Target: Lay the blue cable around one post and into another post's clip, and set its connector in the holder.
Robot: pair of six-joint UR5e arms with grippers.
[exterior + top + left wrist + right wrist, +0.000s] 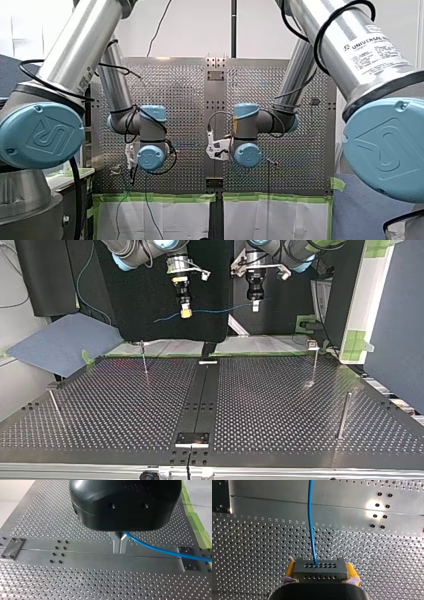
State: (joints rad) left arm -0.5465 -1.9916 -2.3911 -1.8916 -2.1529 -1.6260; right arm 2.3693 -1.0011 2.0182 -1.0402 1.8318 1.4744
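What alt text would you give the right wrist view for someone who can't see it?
My right gripper clamps a grey connector between its yellow pads, above the perforated table. The blue cable leaves the connector's holed face and runs straight ahead, passing over the table's plain metal centre strip.

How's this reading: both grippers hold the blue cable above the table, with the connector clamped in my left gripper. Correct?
Not quite. The connector is clamped in my right gripper, between its yellow pads, as the right wrist view shows; my left gripper pinches only the blue cable. Both do hold it above the table.
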